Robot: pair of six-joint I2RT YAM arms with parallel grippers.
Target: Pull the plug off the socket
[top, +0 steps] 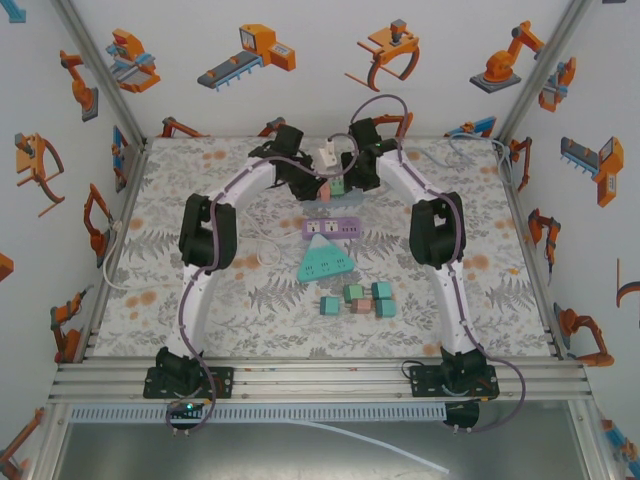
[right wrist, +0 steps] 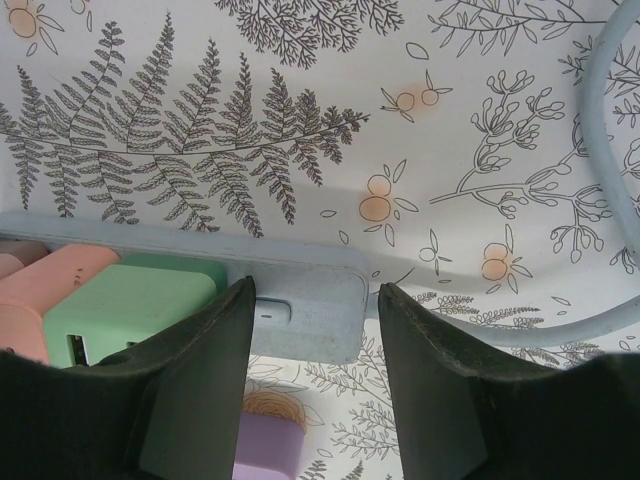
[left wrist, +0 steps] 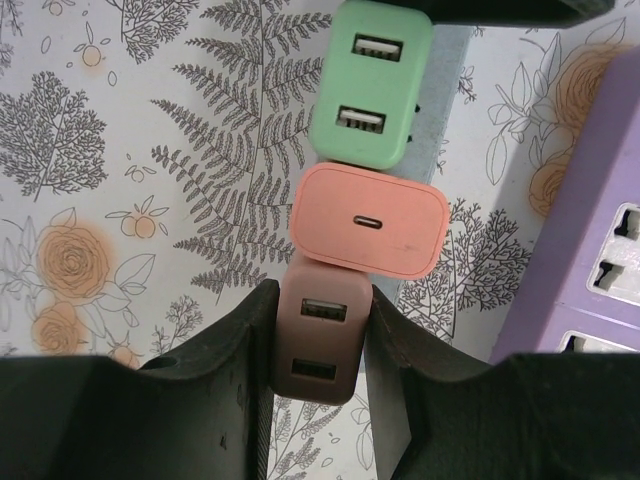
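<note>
Your fern-printed surface (top: 290,320), enclosed by panels (top: 300,100) of orange robot pictures, carries toward its far side one grey-blue socket strip (right wrist: 200,245), end lying under your part-open right claw (right wrist: 315,300), bearing green plug (left wrist: 370,85), pink plug (left wrist: 368,220) and brown plug (left wrist: 318,345) in a row, the last clamped in your left claw (left wrist: 320,300).
</note>
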